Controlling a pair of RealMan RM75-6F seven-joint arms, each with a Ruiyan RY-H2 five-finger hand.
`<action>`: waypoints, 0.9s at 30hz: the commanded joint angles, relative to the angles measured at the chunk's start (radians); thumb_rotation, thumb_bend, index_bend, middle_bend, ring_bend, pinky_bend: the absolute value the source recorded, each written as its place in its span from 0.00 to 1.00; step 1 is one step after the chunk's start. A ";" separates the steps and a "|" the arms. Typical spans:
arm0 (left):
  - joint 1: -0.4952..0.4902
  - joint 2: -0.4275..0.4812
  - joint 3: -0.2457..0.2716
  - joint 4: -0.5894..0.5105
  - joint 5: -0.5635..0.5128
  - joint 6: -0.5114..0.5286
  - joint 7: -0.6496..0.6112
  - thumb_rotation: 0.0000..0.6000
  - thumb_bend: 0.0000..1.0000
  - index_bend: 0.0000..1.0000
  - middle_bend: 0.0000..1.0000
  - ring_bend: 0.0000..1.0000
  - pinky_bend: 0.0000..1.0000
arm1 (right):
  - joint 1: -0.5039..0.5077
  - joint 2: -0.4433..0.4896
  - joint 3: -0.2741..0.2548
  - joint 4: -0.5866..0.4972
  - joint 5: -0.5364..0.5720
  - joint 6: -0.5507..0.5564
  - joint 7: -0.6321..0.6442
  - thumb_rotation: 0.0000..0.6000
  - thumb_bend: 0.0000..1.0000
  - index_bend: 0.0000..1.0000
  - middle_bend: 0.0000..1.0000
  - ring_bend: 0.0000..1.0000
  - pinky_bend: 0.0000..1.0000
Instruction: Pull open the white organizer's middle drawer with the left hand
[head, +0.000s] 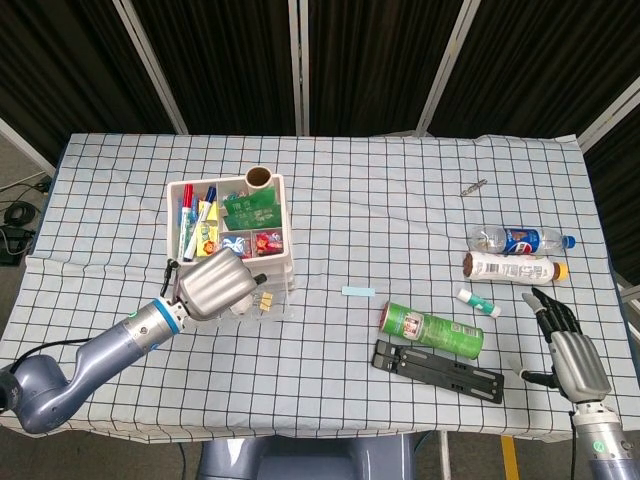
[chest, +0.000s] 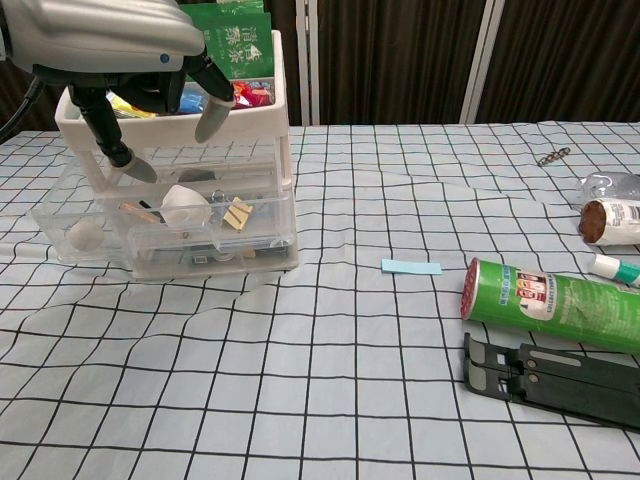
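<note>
The white plastic organizer with clear drawers (chest: 185, 150) stands on the left part of the checked tablecloth (head: 380, 200), its open top tray packed with markers and green packets (head: 248, 208), and a clear drawer (chest: 165, 235) holding a white cap-like piece and small yellow tags juts forward from its front. Near it lies a small pale blue slip (chest: 410, 267); further right are a green cylindrical can (head: 431, 331) on its side, just behind a flat black folding stand (head: 438, 368), then a small teal tube with a white cap (head: 479, 302), a brown-and-white bottle (head: 508, 267) and a clear plastic soda bottle (head: 520, 240), all well apart from the organizer. The silver left hand (head: 213, 282) hangs at the organizer's front, palm down, fingers (chest: 212, 118) spread and pointing downward over the drawers (whether they grip anything I cannot tell). The right hand (head: 565, 350) rests at the table's right edge, fingers apart, holding nothing; only the head view shows it. The chest view best shows the drawer contents.
</note>
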 joint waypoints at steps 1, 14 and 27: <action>-0.003 -0.003 0.006 0.014 0.006 -0.005 -0.013 1.00 0.00 0.51 1.00 0.90 0.83 | 0.002 -0.004 0.002 0.004 0.004 -0.005 -0.004 1.00 0.11 0.01 0.00 0.00 0.00; -0.007 -0.008 0.036 0.031 0.004 -0.031 -0.018 1.00 0.00 0.51 1.00 0.90 0.83 | 0.002 -0.011 0.004 0.009 0.009 -0.007 -0.012 1.00 0.11 0.01 0.00 0.00 0.00; -0.022 -0.059 0.046 0.053 -0.035 -0.041 0.038 1.00 0.00 0.51 1.00 0.90 0.83 | 0.003 -0.007 0.005 0.008 0.012 -0.015 0.008 1.00 0.11 0.01 0.00 0.00 0.00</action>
